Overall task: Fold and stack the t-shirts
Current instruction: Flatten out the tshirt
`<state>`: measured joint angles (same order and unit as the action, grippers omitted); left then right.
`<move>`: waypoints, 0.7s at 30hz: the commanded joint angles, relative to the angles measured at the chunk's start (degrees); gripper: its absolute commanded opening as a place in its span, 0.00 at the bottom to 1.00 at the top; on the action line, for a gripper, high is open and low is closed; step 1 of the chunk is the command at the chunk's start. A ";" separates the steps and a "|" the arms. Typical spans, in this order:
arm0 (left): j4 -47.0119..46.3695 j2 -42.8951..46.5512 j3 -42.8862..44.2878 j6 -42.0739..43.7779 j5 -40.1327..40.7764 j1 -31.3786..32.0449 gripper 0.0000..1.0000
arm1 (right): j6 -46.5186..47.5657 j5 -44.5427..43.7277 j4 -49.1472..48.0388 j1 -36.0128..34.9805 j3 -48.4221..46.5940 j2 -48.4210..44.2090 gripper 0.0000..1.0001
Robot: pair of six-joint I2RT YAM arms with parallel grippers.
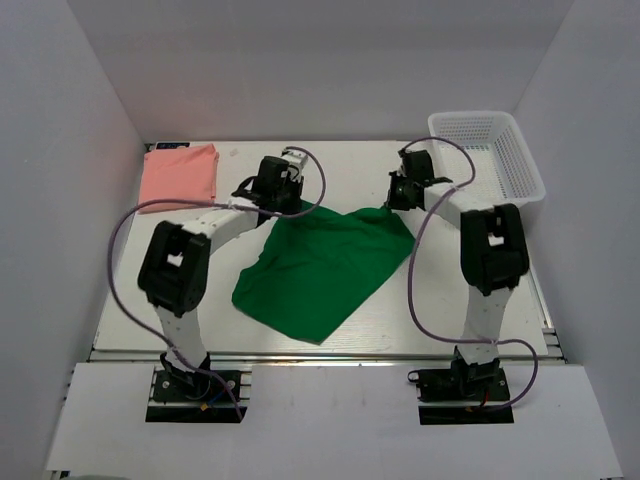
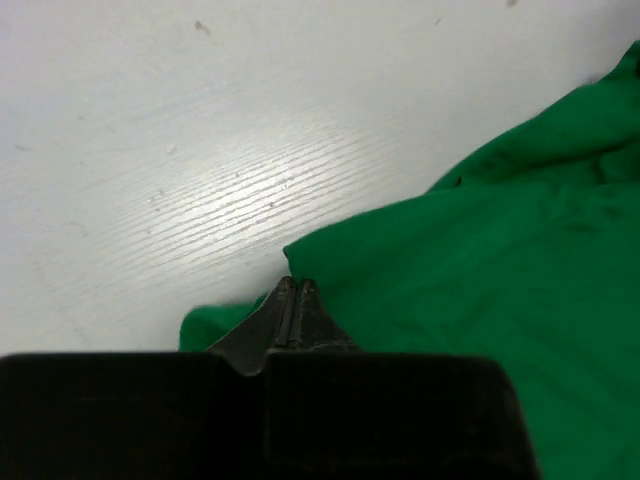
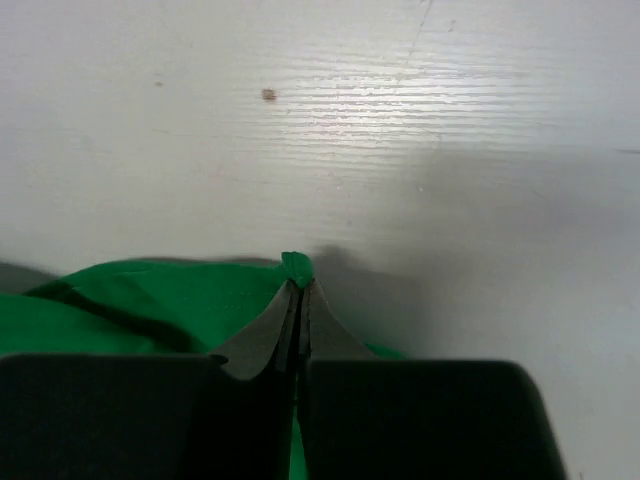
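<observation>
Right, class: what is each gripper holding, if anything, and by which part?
Both hold the green shirt. The left gripper pinches its far left corner, and the right gripper pinches its far right corner, jaws shut on the cloth.

Top camera overlooks the table (image 1: 350,170) from above; wrist cameras sit close behind left end effector (image 2: 295,288) and right end effector (image 3: 298,288), sharing the green t-shirt (image 1: 320,270).

white mesh basket (image 1: 528,165) | upright | far right corner of pale wood-grain table (image 1: 340,175)
</observation>
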<state>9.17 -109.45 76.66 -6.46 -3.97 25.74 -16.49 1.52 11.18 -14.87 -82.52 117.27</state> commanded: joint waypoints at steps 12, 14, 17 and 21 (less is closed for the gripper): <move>-9.44 36.66 -16.28 -2.76 0.79 0.37 0.00 | -4.43 -9.60 -14.08 0.19 19.41 -37.01 0.00; -8.21 40.26 -17.59 -2.77 1.86 0.37 0.00 | -4.43 -11.62 -12.94 0.11 20.12 -41.13 0.00; -6.98 47.99 -18.22 -3.30 3.70 0.37 0.00 | -4.08 -14.77 -11.27 0.02 20.21 -45.09 0.00; -5.74 56.96 -18.74 -3.30 5.98 0.37 0.00 | -3.99 -19.53 -7.67 0.11 19.77 -51.60 0.00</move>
<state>3.29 -58.28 57.80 -9.23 -0.82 26.02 -20.58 -11.75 2.46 -15.00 -62.06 70.54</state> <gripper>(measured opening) 0.014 0.012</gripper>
